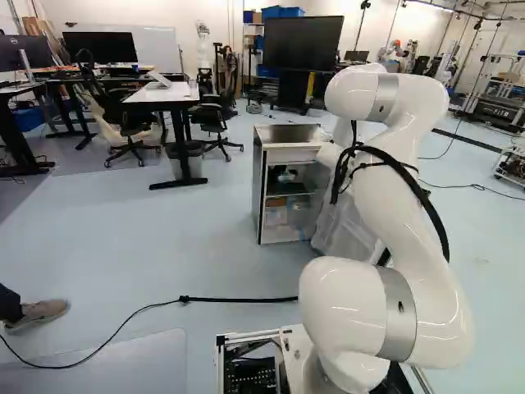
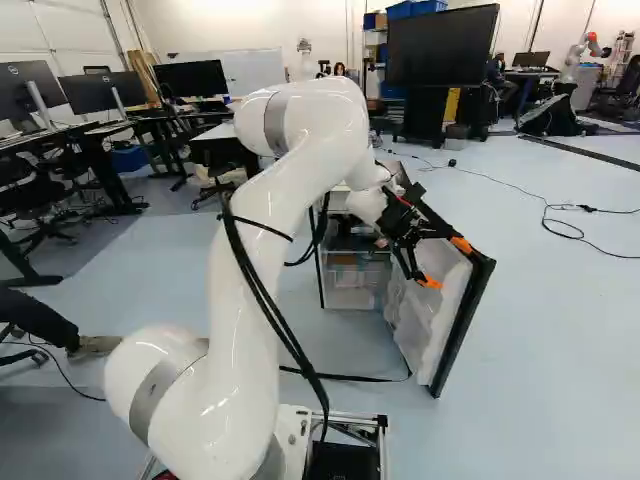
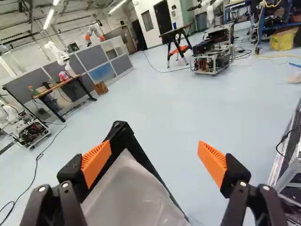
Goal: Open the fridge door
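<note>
In the left base view the arm (image 1: 402, 189) hides the hand (image 2: 447, 263) and, toward three o'clock, part of the fridge (image 1: 259, 180) and its door (image 2: 430, 315). The shelf contents (image 1: 285, 176) are too small to make out. The cable (image 1: 238, 300) runs off that view at eight o'clock and, the other way, vanishes behind the arm. In the wrist view the door, at seven o'clock from the finger gap, is cut off; so is a metal frame (image 3: 295, 169) at three o'clock.

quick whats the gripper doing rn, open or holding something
Gripper: open, fingers wide apart, holding nothing; the fridge door is close to one of them.
</note>
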You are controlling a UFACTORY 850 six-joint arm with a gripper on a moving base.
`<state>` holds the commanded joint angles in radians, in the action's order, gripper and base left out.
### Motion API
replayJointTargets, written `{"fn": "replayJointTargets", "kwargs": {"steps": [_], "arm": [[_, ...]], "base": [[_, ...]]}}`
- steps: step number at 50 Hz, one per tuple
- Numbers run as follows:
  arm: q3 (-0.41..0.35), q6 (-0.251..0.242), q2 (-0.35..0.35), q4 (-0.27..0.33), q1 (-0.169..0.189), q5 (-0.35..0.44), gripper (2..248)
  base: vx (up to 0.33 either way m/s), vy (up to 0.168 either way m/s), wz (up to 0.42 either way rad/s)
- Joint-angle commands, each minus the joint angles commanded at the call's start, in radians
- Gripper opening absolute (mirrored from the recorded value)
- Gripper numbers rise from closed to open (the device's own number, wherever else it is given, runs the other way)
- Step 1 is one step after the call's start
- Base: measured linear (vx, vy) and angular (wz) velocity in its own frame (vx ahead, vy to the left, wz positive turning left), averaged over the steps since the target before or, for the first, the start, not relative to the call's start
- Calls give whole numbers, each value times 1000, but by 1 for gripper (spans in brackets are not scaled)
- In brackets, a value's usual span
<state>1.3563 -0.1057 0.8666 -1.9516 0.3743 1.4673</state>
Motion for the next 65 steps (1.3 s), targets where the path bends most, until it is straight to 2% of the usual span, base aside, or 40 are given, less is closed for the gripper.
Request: {"fn": "replayJointTargets", "kwargs": {"steps": [10,19,43,65], "arm": [[-31,0,-14,11,-18,0,247],[-84,0,-36,60,-48,-6,247],[-229,0,-103,255,-136,-29,247],[-356,0,-167,460,-217,-68,247]], "base": [[0,0,0],[0,0,0],[0,0,0],[0,0,0]]}}
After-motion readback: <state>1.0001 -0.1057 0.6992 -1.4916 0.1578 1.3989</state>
